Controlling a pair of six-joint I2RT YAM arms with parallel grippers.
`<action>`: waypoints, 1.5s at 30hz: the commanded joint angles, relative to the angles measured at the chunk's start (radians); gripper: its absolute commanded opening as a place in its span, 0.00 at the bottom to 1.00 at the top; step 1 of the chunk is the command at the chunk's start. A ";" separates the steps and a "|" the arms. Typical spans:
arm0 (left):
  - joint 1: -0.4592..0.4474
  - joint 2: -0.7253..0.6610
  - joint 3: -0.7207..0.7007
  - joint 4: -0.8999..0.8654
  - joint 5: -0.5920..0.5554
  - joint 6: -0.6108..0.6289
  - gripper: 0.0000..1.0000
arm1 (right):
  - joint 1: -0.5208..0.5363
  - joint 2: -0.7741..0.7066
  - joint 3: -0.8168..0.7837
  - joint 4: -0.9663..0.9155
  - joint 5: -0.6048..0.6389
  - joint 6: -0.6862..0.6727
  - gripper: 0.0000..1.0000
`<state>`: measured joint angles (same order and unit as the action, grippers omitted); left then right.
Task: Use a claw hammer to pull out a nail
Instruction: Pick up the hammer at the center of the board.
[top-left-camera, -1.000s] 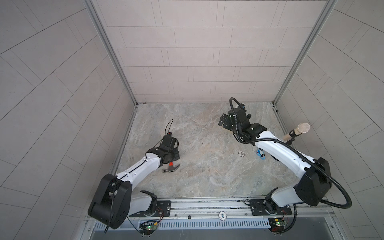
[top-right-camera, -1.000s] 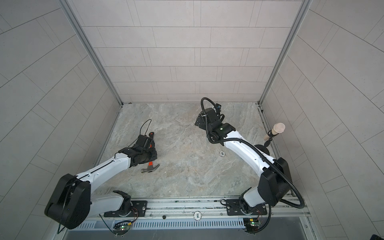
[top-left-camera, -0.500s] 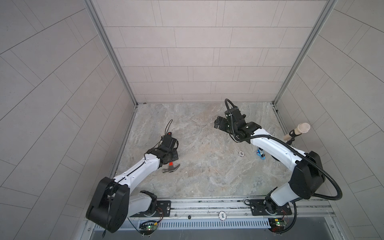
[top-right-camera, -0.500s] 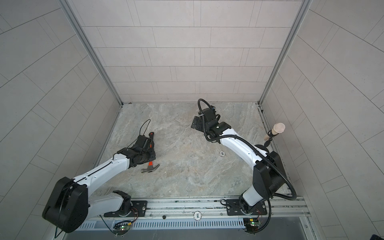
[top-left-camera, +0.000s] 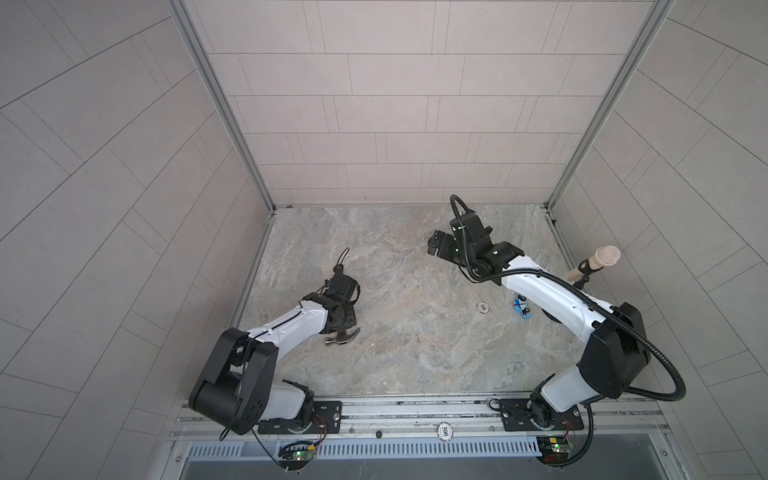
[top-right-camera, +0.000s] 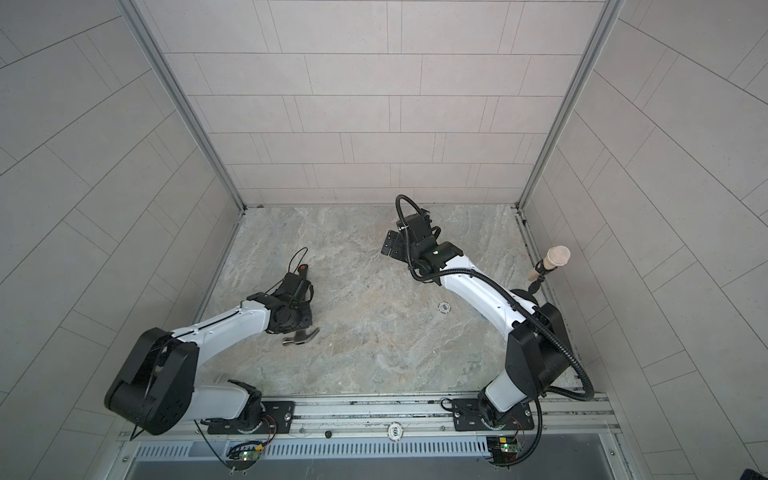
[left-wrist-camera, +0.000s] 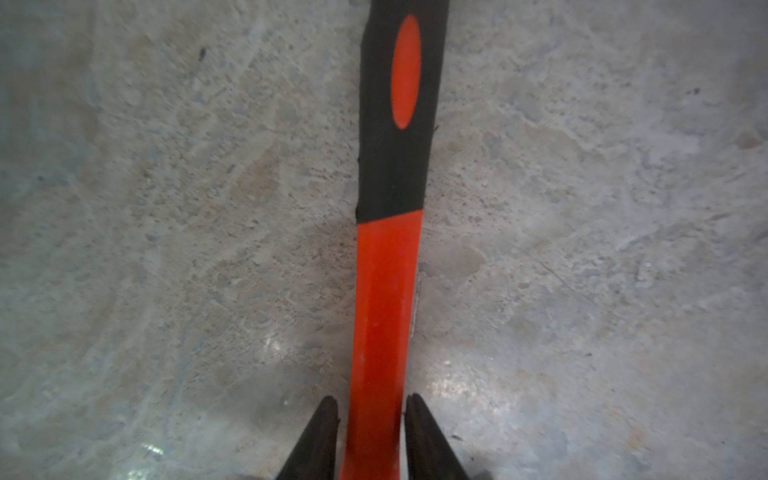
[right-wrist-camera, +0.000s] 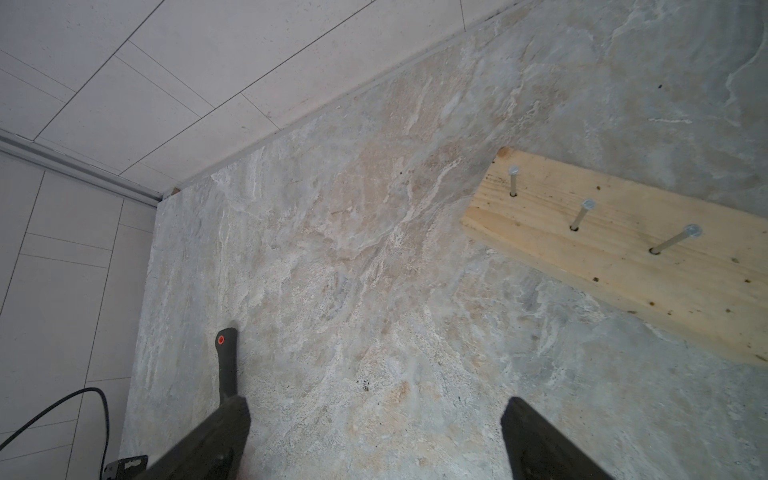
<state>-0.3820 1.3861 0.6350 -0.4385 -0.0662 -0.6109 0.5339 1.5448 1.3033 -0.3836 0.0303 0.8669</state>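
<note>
- In both top views, the claw hammer (top-left-camera: 341, 337) (top-right-camera: 300, 336) lay flat on the marble table (top-left-camera: 415, 357), on my left side. Its silver head stuck out from under the left arm (top-left-camera: 291, 326), and its black handle end pointed toward the back wall.
- Also in both top views, the right gripper (top-left-camera: 434, 245) (top-right-camera: 388, 245) hovered mid-table with its jaws spread wide and nothing between them. A beige microphone-like stick (top-left-camera: 598, 262) stood by the right wall. A poker chip (top-left-camera: 482, 307) and a small blue toy car (top-left-camera: 521, 309) lay near the right arm (top-left-camera: 552, 299). I saw no container anywhere.
- In the left wrist view, the left gripper (left-wrist-camera: 371, 403) straddled the hammer's orange-red shaft with narrow jaws. A sliver of table showed between one finger (left-wrist-camera: 322, 436) and the shaft, and I could not tell whether the jaws were pressing it. The shaft ran centred between the fingers, which I judged was meant for a square grip near the head.
- In the right wrist view, a wooden plank (right-wrist-camera: 623, 266) lay flat on the table with three nails (right-wrist-camera: 582, 214) standing proud in a row. I judged they were left high so the claw could hook under a head. The right gripper's wide fingers framed bare table. The plank was well apart from the hammer, whose handle end showed beyond one finger.
</note>
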 joint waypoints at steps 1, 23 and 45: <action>0.000 0.033 -0.025 0.021 0.024 0.010 0.32 | -0.001 0.001 0.033 -0.024 0.016 -0.008 0.97; -0.059 -0.080 0.093 0.087 0.062 0.077 0.14 | -0.048 0.167 0.100 0.004 -0.265 -0.087 0.97; -0.089 -0.083 0.168 0.105 0.154 0.125 0.13 | 0.052 0.641 0.543 0.037 -0.663 -0.138 0.88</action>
<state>-0.4664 1.3247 0.7452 -0.3714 0.0666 -0.5148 0.5732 2.1639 1.7985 -0.3347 -0.5835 0.7399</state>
